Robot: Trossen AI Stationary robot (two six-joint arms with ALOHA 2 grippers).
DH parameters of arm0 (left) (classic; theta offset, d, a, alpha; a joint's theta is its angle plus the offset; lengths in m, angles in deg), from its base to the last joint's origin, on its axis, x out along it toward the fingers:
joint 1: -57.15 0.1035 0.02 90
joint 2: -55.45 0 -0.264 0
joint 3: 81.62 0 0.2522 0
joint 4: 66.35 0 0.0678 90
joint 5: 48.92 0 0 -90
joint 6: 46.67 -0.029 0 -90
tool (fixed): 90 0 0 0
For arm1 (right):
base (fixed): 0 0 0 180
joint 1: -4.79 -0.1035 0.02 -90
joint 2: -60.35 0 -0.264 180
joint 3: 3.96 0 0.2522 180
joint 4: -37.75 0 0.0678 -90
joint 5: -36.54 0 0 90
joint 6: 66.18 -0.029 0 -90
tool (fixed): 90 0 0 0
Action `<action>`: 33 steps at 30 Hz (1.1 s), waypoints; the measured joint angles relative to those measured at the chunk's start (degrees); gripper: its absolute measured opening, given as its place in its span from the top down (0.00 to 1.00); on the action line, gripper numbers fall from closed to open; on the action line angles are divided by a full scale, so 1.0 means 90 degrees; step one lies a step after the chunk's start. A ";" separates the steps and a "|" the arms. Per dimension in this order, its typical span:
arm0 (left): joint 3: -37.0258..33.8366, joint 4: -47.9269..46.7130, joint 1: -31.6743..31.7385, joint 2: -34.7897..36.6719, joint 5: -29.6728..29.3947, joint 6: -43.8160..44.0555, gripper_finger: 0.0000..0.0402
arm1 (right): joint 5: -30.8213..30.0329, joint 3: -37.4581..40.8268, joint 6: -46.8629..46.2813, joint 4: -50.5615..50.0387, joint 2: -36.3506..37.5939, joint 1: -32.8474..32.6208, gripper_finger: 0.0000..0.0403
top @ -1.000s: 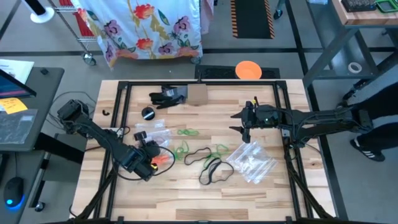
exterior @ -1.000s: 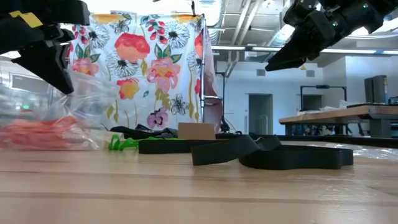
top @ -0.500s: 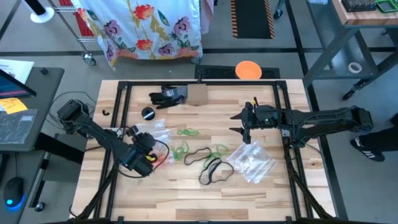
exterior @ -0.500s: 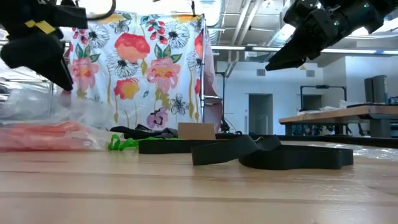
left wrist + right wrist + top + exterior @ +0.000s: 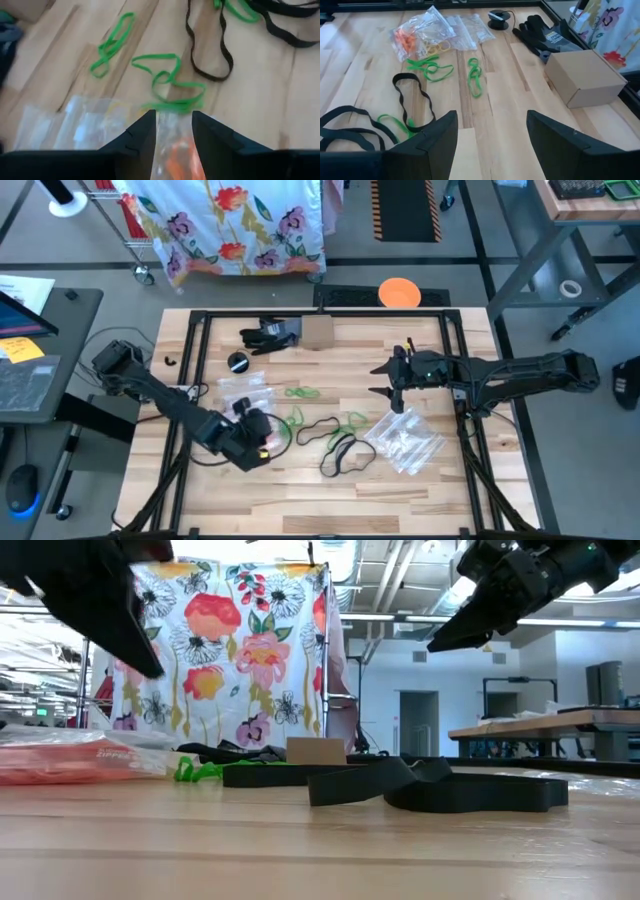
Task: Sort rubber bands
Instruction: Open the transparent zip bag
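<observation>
Clutter fills the worktop's (image 5: 300, 490) middle; its near strip lies bare.
Around the black bands (image 5: 340, 450): green bands (image 5: 300, 393) and clear bags (image 5: 245, 385) to one side, another bag (image 5: 405, 442) opposite, cardboard box (image 5: 317, 332) and gloves (image 5: 268, 335) beyond; plain wood nearer.

A light wooden worktop (image 5: 300, 480) with a black frame stands on a grey concrete floor (image 5: 440, 225). Behind it hangs a flowered cloth (image 5: 240, 650) on a metal rack. A grey desk (image 5: 40, 370) sits beside the worktop. Farther back, a long bench (image 5: 560, 725), a dark doorway (image 5: 418, 723) and ceiling lights show.
</observation>
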State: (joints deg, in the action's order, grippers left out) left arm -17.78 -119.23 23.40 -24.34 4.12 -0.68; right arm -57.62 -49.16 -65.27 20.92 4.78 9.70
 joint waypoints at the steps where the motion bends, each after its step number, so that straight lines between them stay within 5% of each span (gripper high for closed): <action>1: -0.0136 0.0306 0.0077 -0.0003 0.0044 -0.0142 0.69 | -0.0002 0.0002 0.0002 -0.0002 0.0000 -0.0006 0.43; 13: -0.1342 0.2375 0.1299 -0.0003 0.0270 -0.0707 0.72 | -0.0005 0.0002 0.0073 0.0032 0.0000 -0.0001 0.43; 24: -0.1345 0.2465 0.2061 -0.0719 0.0819 -0.1119 0.72 | -0.0005 0.0007 0.0070 0.0011 0.0000 -0.0001 0.43; 33: -0.1202 0.2418 0.1848 -0.0935 0.1139 -0.1000 0.72 | -0.0005 0.0006 0.0068 -0.0021 0.0000 -0.0001 0.43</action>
State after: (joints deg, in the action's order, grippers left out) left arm -28.60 -97.47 40.04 -32.75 14.37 -9.68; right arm -57.67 -49.10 -64.66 20.72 4.78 9.69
